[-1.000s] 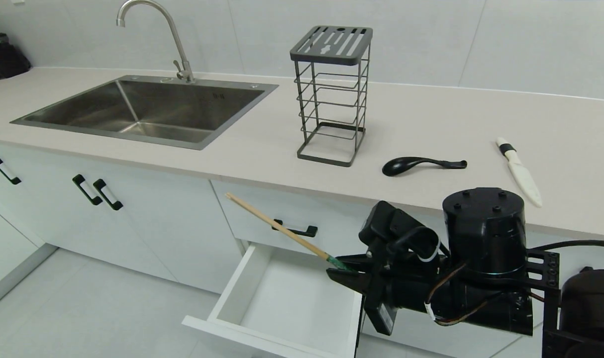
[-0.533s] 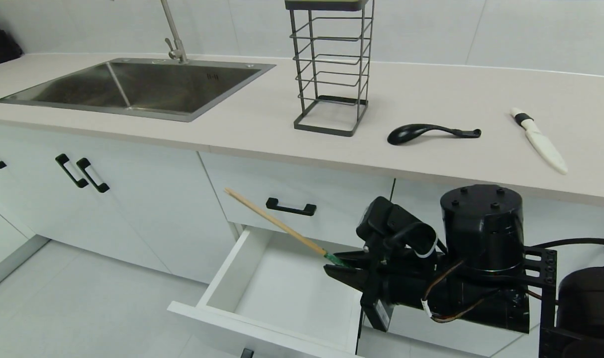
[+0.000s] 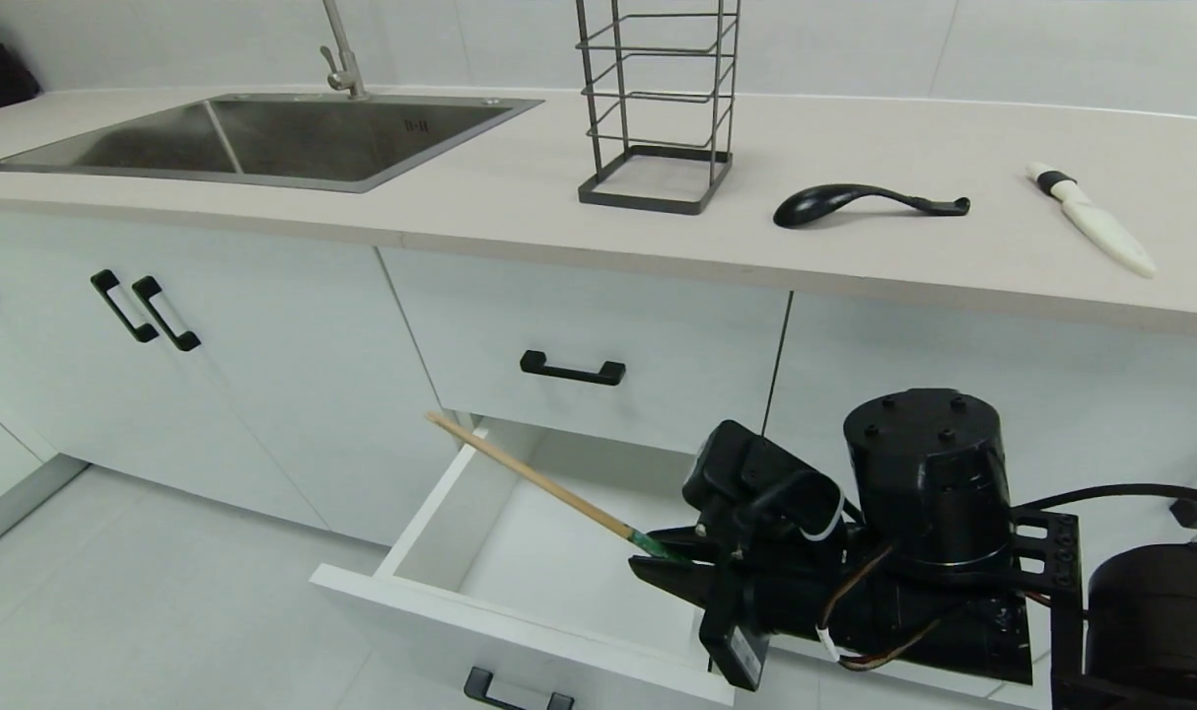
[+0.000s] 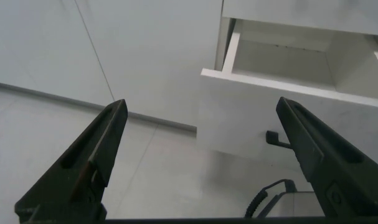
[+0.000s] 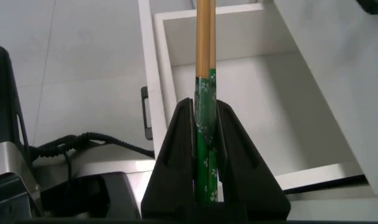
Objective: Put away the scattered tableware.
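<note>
Our right end effector (image 3: 666, 554) is clamped on the green patterned ends of a pair of wooden chopsticks (image 3: 529, 480). In the right wrist view the two sticks lie side by side between the closed fingers. They slant up and toward our left, held in the air above the open white drawer (image 3: 439, 513), with the free tips reaching past its left wall. The drawer is pulled out below a closed drawer with a black handle (image 3: 572, 371).

Our left end effector (image 4: 200, 111) has its fingers spread wide apart with nothing between them. It hangs low over the pale floor, facing the front of the open drawer.

On the bench (image 3: 500, 222) above, a black spoon (image 3: 860, 202) lies just beside the dark wire rack (image 3: 655, 108), on its right. A white knife with a black band (image 3: 1091, 222) lies farther right, well apart from the spoon. A steel sink (image 3: 263, 183) is set into the bench at the left, with a faucet (image 3: 338, 51) behind it.
</note>
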